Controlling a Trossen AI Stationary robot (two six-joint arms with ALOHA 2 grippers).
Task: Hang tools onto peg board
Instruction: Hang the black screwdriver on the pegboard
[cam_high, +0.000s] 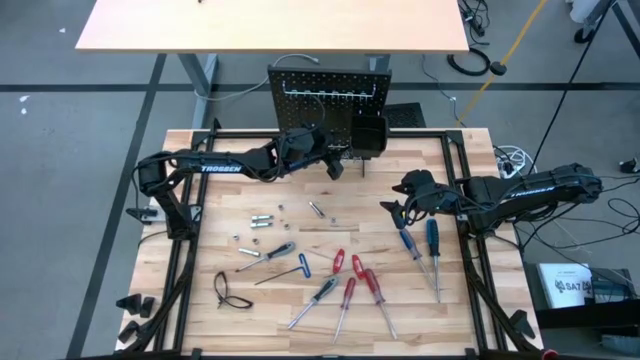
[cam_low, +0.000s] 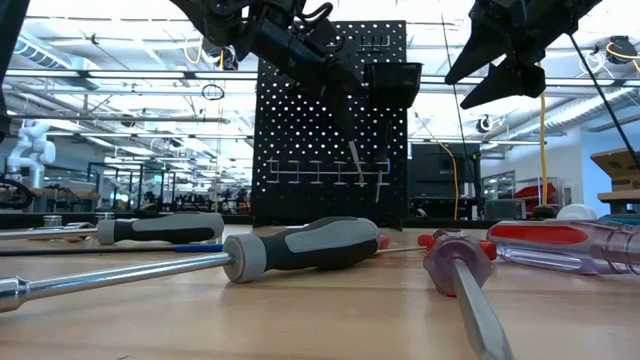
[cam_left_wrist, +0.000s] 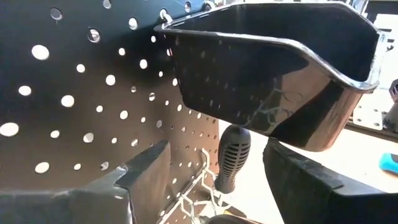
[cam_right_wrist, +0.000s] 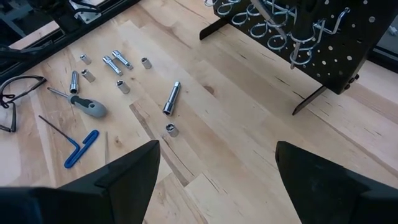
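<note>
The peg board (cam_high: 328, 98) stands upright at the table's (cam_high: 300, 330) far edge, its small black bin (cam_left_wrist: 280, 74) hung on the front. Just under that bin a black-handled screwdriver (cam_left_wrist: 232, 157) hangs on the hook rail (cam_low: 320, 172). The left gripper (cam_left_wrist: 214, 186) sits right at the board, fingers apart on either side of that handle, not gripping it. The right gripper (cam_high: 398, 208) hovers well off from the board, open and empty, above 2 blue screwdrivers (cam_high: 420, 242).
</note>
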